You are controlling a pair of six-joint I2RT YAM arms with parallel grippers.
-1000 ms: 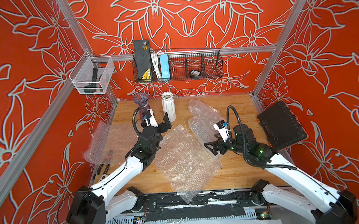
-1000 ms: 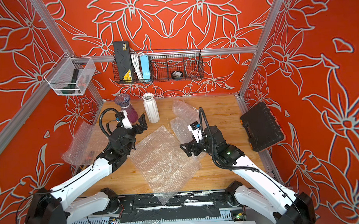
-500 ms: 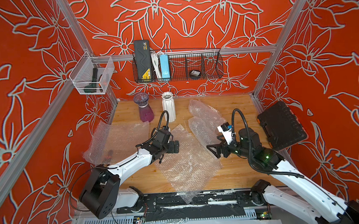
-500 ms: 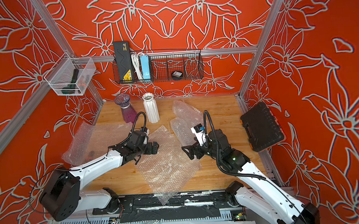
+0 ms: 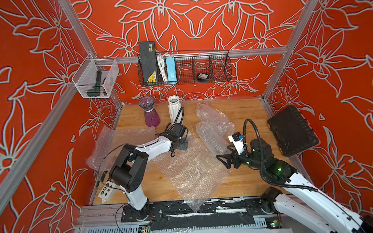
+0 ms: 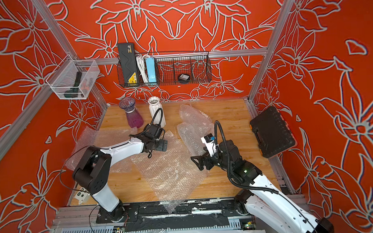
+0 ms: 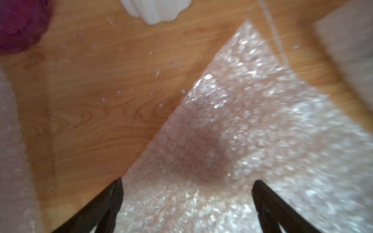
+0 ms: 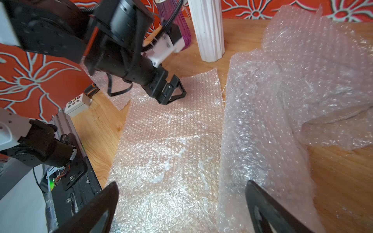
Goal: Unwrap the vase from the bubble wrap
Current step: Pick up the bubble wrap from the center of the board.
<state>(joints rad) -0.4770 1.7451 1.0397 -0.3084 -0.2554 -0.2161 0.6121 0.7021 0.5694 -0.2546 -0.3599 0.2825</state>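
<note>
Left end effector (image 5: 182, 144) gapes, perhaps touching bubble wrap (image 5: 190, 171).

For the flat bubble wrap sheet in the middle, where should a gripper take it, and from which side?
Likely its far corner, pointing at the white vase. The sheet lies flat on the table, so only an edge or corner can be pinched. Come from above, tilted, one finger sliding under the edge; the open left gripper hangs over that end.

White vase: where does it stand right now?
In both top views the white vase stands upright near the back edge of the table, unwrapped, just right of the purple vase and behind the left gripper.
</note>
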